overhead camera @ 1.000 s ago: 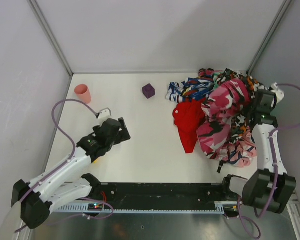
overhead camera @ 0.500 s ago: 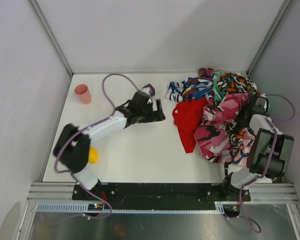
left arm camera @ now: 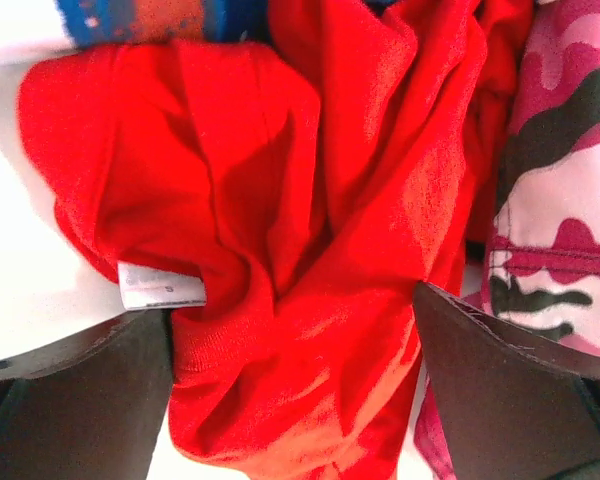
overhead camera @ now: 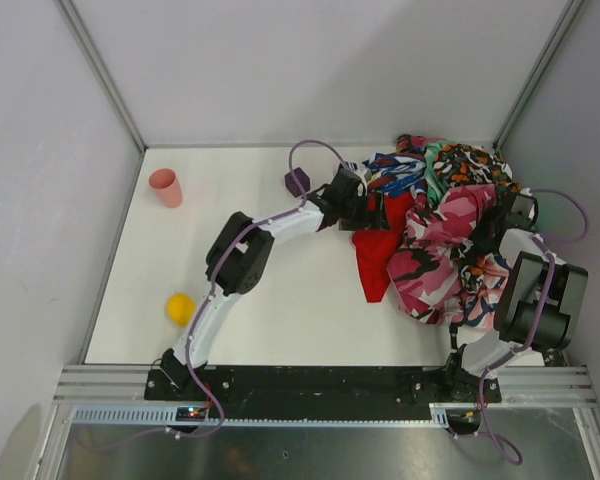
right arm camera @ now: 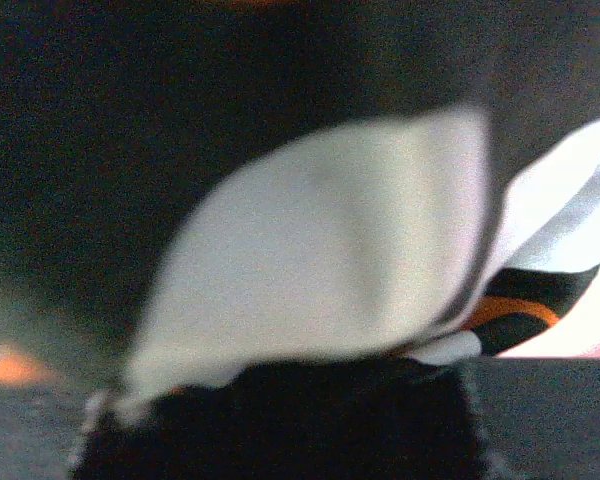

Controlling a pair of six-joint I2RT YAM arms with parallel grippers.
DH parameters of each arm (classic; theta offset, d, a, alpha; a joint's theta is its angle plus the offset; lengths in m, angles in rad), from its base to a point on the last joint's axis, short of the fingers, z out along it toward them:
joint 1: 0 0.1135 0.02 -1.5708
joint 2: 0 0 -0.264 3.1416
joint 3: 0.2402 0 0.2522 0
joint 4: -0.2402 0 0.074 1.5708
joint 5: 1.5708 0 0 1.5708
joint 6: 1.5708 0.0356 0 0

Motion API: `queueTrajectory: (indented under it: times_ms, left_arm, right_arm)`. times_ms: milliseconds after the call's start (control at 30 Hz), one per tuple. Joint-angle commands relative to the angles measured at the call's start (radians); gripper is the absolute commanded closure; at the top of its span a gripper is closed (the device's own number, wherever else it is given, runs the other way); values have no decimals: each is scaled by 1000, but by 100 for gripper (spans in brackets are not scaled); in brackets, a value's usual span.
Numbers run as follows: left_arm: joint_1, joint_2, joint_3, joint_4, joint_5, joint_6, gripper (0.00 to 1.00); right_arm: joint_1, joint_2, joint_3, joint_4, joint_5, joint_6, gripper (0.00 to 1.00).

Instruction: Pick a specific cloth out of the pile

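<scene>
Cloth [overhead camera: 378, 262]: plain red knit, soft and matte, crumpled into deep folds; it is found at the 9 o'clock edge of the pile, with its far side tucked under pink camouflage fabric.
Tag [left arm camera: 160, 288]: a small white rectangular label is seen at the hem of the cloth.
Pile [overhead camera: 450, 230]: a rumpled heap of printed fabrics in pink camouflage, orange-black-white, green and blue-white is heaped toward 2 o'clock on the table [overhead camera: 280, 300].
Left gripper [overhead camera: 365, 212]: the jaws are spread wide and nothing is clamped; in the wrist view the dark, smooth fingers [left arm camera: 500, 380] are set on either side of the red folds.
Right gripper [overhead camera: 510, 212]: it is sunk into the pile's 3 o'clock side; its wrist view is filled with blurred pale and dark cloth, so released or clenched cannot be told.
Cube [overhead camera: 297, 181]: small, purple and hard-edged, placed just beside the left arm toward 12 o'clock.
Cup [overhead camera: 165, 187]: pink, smooth and round, stood upright toward 10 o'clock.
Ball [overhead camera: 181, 308]: yellow and round, toward 8 o'clock.
</scene>
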Motion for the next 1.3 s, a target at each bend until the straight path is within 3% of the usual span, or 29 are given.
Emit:
queueTrajectory:
  times_ms: [0,67,167,233,400,533,700,833,967,1133,1267]
  left_arm:
    - [-33,88,70,-34,50,-18,5]
    - [-42,80,74,-37,61,-15,30]
    - [-45,-15,14,-45,18,2,83]
    - [-46,-131,-72,-47,-56,25,95]
    - [-46,-548,-349,-48,-279,92,99]
    - [-46,-857,-572,-51,-368,128,99]
    - [-47,-1194,-799,-80,-444,116,98]
    - [-46,-1415,-893,-113,-529,101,98]
    - [-46,-1500,-930,-128,-605,115,98]
    - [-46,-1498,-916,-170,-675,104,99]
    - [-45,-1425,-917,-169,-698,89,97]
  right_arm:
    - [13,68,-43,0,-76,9,58]
    - [13,74,-44,3,-83,13,50]
    - [13,63,-49,-3,-73,9,43]
    - [14,44,-59,-4,-51,5,39]
    - [27,5,-76,-5,-8,2,22]
    - [56,-49,-75,-49,99,3,3]
    - [166,-191,-73,-113,320,-17,1]
    - [257,-290,-67,-176,423,-15,1]
    - [343,-378,-27,-269,498,-15,1]
    - [462,-512,42,-390,610,-40,1]
    - [535,-639,53,-424,591,-39,1]
